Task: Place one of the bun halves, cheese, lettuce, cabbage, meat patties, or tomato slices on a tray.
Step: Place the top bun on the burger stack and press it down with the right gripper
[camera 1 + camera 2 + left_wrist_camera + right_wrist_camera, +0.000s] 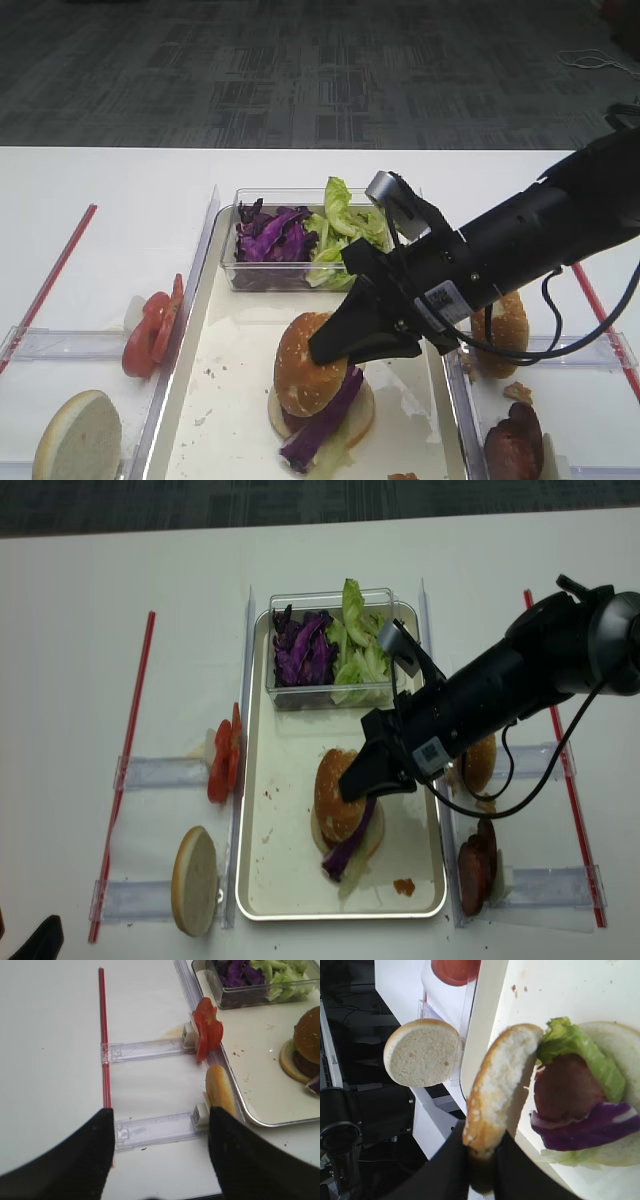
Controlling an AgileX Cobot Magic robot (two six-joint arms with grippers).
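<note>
Golden-brown and speckled with sesame, the top bun (308, 364) sits pinched in the right gripper (338, 350), the black jaws pressed together on its edge; the wrist view shows the bun (499, 1091) on its side with its pale crumb face showing and the fingers (451, 1170) clamped on its lower rim. The bun is tilted over the half-built burger in the middle of the cream tray (225, 400), touching or just above the stack; I cannot tell which. Under it lie the bottom bun (620, 1055), a green lettuce leaf (580, 1050), a reddish-brown meat patty (564, 1091) and purple cabbage strips (590, 1127) that spill out toward the near edge. At the far end of the tray stands a clear box (240, 270) with more purple cabbage (272, 236) on the left and lettuce (345, 225) on the right. Left of the tray, the tomato slices (152, 328) lean in a small red stack against the rim, and nearer still a spare bun half (78, 438) shows its whitish cut face. Right of the tray, another bun (505, 328) rests beside the arm, with dark patties (515, 445) near the corner. The left gripper (159, 1160) hovers over bare white table (50, 1060) on the left side, its two dark fingers spread wide apart and holding nothing, a red strip (104, 1045) running away beside it.
</note>
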